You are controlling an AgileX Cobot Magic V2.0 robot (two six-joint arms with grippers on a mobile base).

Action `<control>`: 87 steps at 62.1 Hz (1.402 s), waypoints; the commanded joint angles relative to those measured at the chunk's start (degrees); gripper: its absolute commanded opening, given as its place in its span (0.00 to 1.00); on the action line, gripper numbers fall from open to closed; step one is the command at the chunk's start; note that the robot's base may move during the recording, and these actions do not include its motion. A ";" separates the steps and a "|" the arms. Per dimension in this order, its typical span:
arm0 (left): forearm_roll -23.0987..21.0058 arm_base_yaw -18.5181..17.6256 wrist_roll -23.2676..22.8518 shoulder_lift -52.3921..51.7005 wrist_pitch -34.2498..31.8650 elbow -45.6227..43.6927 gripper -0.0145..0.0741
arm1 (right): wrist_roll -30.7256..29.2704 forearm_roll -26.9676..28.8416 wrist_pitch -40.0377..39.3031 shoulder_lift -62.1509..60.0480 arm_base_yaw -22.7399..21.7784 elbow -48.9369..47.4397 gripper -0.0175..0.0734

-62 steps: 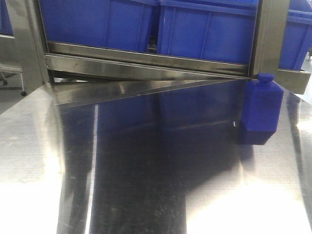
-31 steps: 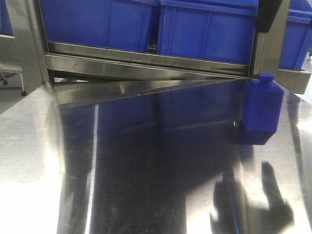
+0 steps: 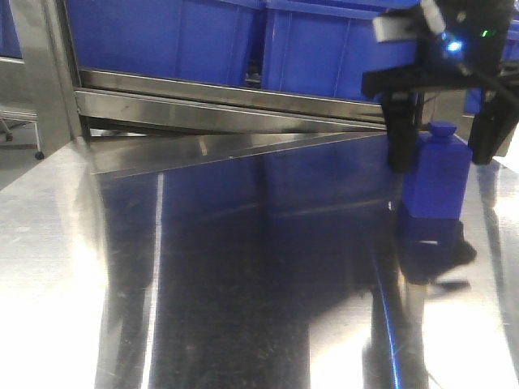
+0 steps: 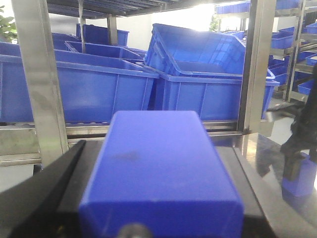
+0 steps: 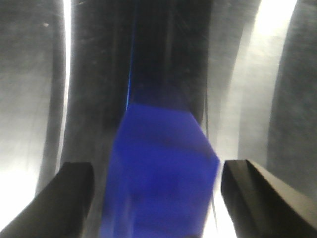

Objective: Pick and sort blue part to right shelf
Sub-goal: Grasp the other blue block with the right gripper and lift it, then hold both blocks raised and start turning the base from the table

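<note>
A blue part (image 3: 436, 182), a bottle-shaped block with a small cap, stands upright on the steel table at the far right, just before the right shelf (image 3: 243, 101). My right gripper (image 3: 442, 158) is open and straddles it from above, one black finger on each side. The right wrist view shows the blue part (image 5: 161, 173) between the fingers (image 5: 72, 198), with a gap on both sides. My left gripper (image 4: 156, 146) is shut on another blue part (image 4: 158, 168), held up facing the right shelf (image 4: 257, 64). The left arm is out of the front view.
Large blue crates (image 3: 162, 32) fill the shelf level behind the front rail, and in the left wrist view one blue crate (image 4: 208, 74) sits tilted. The reflective steel table (image 3: 203, 284) stretches forward and left. A shelf upright (image 4: 42, 84) stands at the left.
My right gripper has come down into the front view from above and now straddles the standing blue part. The part itself has not moved.
</note>
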 commanded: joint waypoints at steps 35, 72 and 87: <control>0.68 -0.40 -0.49 0.76 -5.18 -1.57 0.50 | -0.60 -1.23 -3.78 -4.29 -0.08 -1.43 0.44; 0.68 -0.40 -0.49 0.76 -5.18 -1.57 0.50 | -0.60 -6.62 -31.21 -43.12 3.43 34.53 0.44; 0.68 -0.40 -0.49 0.76 -4.97 -1.57 0.50 | -0.60 -8.95 -37.20 -57.91 3.43 48.27 0.44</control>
